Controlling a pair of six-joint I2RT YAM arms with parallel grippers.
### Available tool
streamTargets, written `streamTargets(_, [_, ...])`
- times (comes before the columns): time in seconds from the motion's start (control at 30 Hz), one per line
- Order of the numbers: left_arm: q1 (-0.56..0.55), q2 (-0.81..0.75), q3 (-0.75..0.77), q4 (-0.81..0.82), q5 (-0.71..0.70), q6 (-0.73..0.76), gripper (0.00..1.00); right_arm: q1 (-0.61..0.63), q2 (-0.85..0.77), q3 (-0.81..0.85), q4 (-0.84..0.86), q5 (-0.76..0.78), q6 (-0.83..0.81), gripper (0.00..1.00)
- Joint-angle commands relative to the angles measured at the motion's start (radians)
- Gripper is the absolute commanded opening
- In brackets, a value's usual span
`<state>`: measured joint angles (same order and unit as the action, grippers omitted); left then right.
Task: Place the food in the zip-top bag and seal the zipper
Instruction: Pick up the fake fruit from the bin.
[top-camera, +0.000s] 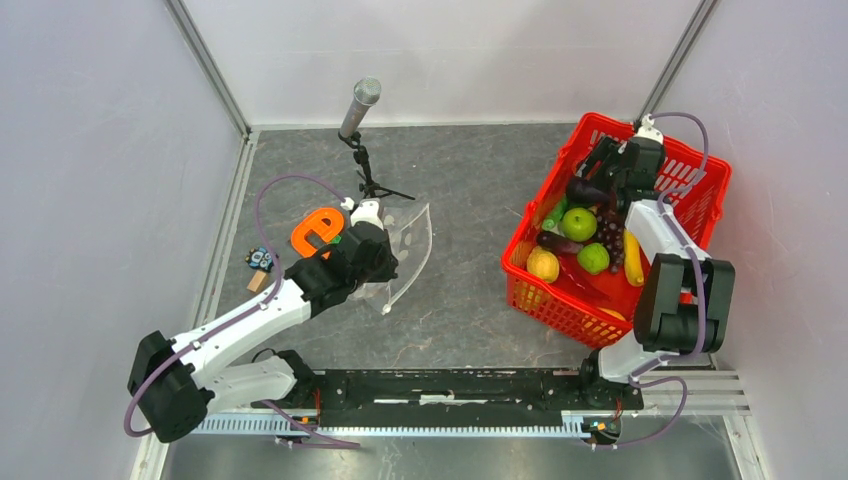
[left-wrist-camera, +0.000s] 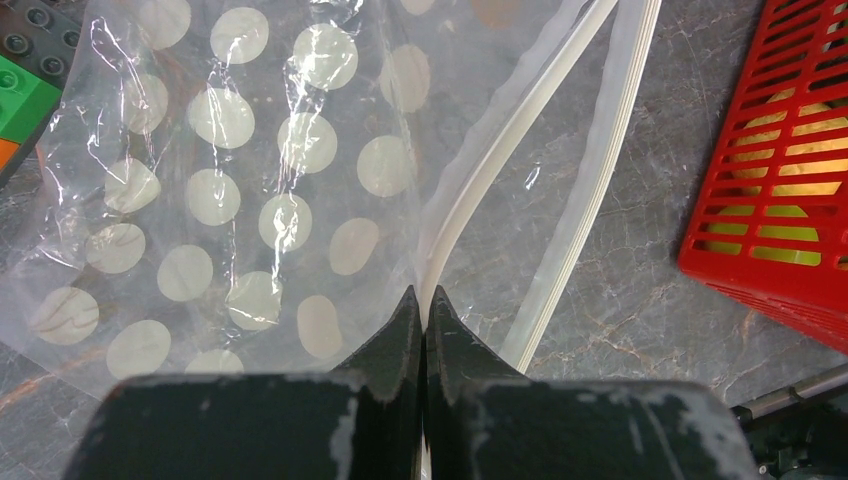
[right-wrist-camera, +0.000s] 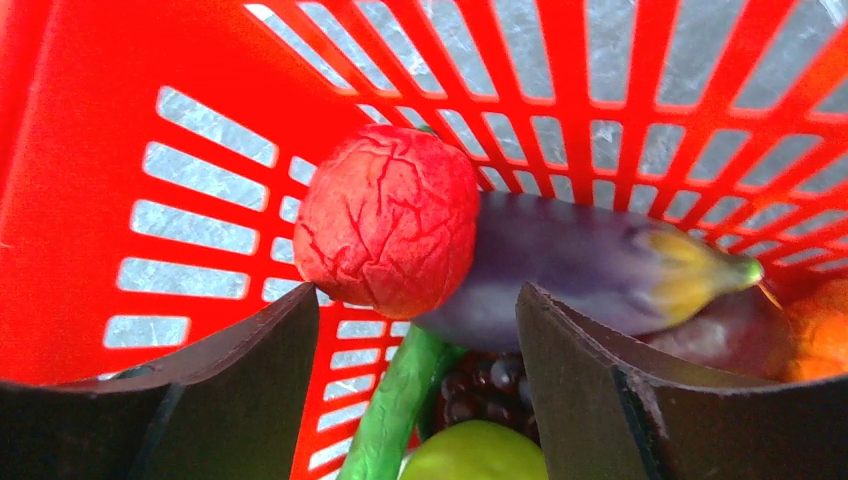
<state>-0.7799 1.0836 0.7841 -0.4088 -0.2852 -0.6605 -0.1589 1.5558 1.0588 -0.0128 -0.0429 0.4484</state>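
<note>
L fingers (left-wrist-camera: 395, 345) clamp zipper (left-wrist-camera: 480, 190) edge — (bag (left-wrist-camera: 250, 200) agape)

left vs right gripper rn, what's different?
Left gripper is shut, pinching the zip-top bag at its zipper; right gripper is open, holding nothing. Left works over the table; right is down inside the red basket, facing a red fruit and an eggplant. Both are dark.

Left arm (top-camera: 235, 320) extended forward and to the right, held low; left gripper (left-wrist-camera: 423, 302) pinched flat on the bag (left-wrist-camera: 250, 180) edge. Right arm (top-camera: 665, 245) folded at the elbow, wrist angled downward; right gripper (right-wrist-camera: 417, 300) spread apart, holding nothing.
</note>
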Motion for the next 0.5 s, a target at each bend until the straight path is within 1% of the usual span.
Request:
streamTargets(0.0, [0.008,-0.037,-0.006,0.036,0.004,0.027,0.02,-0.007,0.02,0.033,0.13,-0.053,-0.001,0.81])
streamTargets(0.03, [0.008,-0.04,-0.008,0.034,0.002,0.027,0.02,-0.007,0.016,0.034,0.131,-0.065,-0.004,0.83])
streamTargets(0.1, [0.008,-0.045,-0.009,0.033,-0.001,0.025,0.02,-0.006,0.008,0.014,0.167,-0.081,-0.005,0.83])
streamTargets(0.27, [0.008,-0.044,-0.002,0.028,0.002,0.027,0.02,-0.008,0.006,0.011,0.168,-0.048,-0.008,0.79])
streamTargets(0.33, [0.008,-0.044,-0.002,0.03,0.002,0.027,0.02,-0.013,0.044,0.042,0.142,-0.052,-0.01,0.75])
streamTargets(0.43, [0.008,-0.041,0.005,0.028,0.01,0.032,0.02,-0.019,0.116,0.117,0.068,-0.086,-0.018,0.74])
streamTargets(0.47, [0.008,-0.041,0.004,0.029,0.012,0.033,0.02,-0.019,0.123,0.118,0.069,-0.088,-0.019,0.71])
